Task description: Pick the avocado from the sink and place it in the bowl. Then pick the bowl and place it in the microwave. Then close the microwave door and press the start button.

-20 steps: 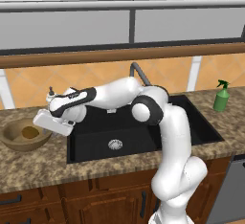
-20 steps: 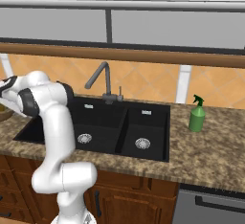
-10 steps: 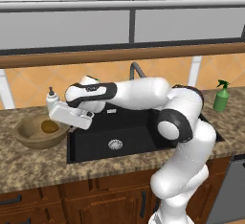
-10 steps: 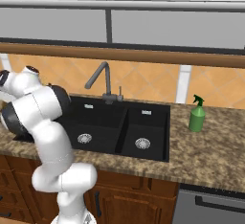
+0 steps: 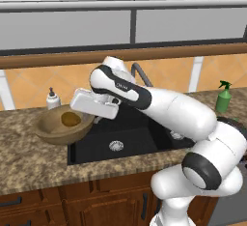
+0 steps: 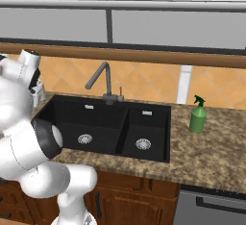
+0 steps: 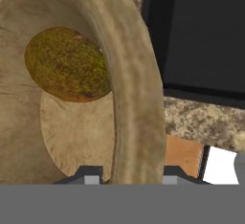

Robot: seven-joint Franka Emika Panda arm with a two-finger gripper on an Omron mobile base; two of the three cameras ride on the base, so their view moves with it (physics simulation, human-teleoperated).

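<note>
Straddling the bowl rim, my gripper has one fingertip inside, one outside; grip unconfirmed. My arm reaches left over the sink. Avocado lies inside the bowl.

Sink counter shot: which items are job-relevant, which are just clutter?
Job: avocado, lying in the bowl; sink; gripper, straddling the bowl's rim.
Clutter: green spray bottle; small white bottle behind the bowl; faucet.

Avocado in bowl, left of sink.
</note>
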